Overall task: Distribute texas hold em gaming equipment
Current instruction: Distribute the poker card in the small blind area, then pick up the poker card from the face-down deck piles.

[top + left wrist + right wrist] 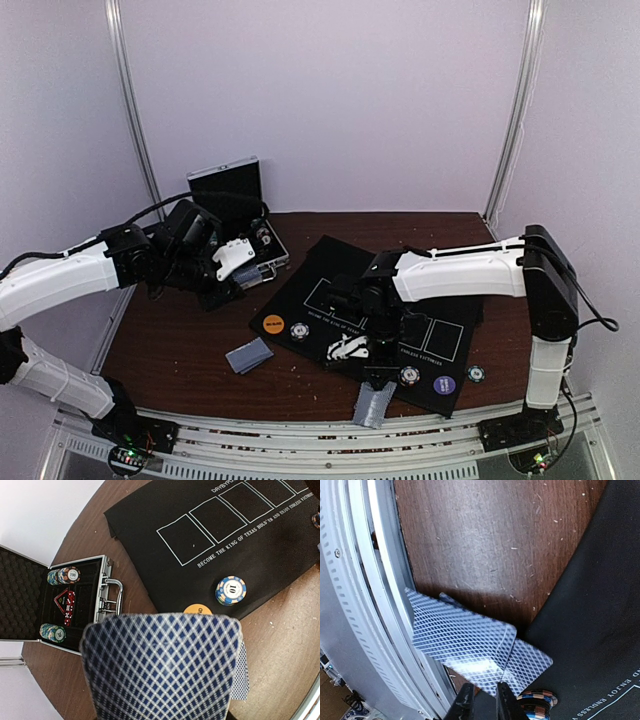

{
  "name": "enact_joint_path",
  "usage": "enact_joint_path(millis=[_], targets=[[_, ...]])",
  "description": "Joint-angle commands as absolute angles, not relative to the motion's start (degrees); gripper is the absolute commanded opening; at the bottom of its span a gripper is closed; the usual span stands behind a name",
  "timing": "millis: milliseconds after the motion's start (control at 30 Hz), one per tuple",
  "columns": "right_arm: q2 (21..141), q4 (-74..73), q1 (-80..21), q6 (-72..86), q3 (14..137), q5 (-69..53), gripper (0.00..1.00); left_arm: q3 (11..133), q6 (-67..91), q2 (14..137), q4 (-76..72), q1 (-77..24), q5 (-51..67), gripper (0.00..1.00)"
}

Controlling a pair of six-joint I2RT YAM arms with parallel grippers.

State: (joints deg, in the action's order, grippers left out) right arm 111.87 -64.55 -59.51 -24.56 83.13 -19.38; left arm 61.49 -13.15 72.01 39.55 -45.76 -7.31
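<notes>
My left gripper hovers beside the open case and is shut on a blue-checked playing card, which hides its fingers in the left wrist view. More cards lie on the wood, next to an orange button and a striped chip stack. My right gripper is at the table's front edge. Its fingers stand almost together on the near edge of a raised card that overlaps a flat card. A chip stack sits just right of the fingers.
A black mat with white rectangles covers the middle. An open metal case holds chips and red dice. A purple button and chips sit on the mat's front. A metal rail borders the near edge.
</notes>
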Motion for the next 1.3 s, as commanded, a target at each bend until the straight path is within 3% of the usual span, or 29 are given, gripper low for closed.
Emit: enact_joint_path(millis=[0, 233, 400, 633, 733, 833, 933, 1267], targets=[[110.49, -65.63, -59.79, -21.16, 83.48, -15.47, 0.20, 61.35, -12.83, 71.32, 37.44, -45.98, -7.49, 0.40], [107.12, -64.59, -59.59, -19.01, 84.52, -12.37, 0.24, 61.35, -12.83, 71.27, 37.44, -45.97, -7.34, 0.40], [101.22, -54.70, -55.75, -12.07, 88.66, -15.72, 0.29, 61.44, -12.92, 70.91, 37.44, -45.97, -7.06, 0.40], [96.25, -25.40, -45.36, 11.66, 86.34, -27.72, 0.61, 62.07, -13.65, 71.00, 37.40, -45.99, -5.07, 0.40], [96.17, -3.06, -44.34, 25.03, 81.88, -33.70, 0.65, 62.22, -14.07, 70.82, 37.31, -45.97, -4.33, 0.40], [100.66, 8.87, -44.99, 34.96, 81.75, -37.81, 0.74, 62.31, -14.30, 70.67, 37.35, -45.97, -4.15, 0.40], [105.92, 9.07, -47.07, 34.67, 87.24, -38.98, 0.83, 62.40, -14.53, 70.59, 37.13, -45.97, -3.72, 0.40], [116.35, 5.51, -50.87, 31.71, 96.69, -43.47, 0.82, 62.75, -14.85, 71.02, 36.56, -45.97, -3.43, 0.40]])
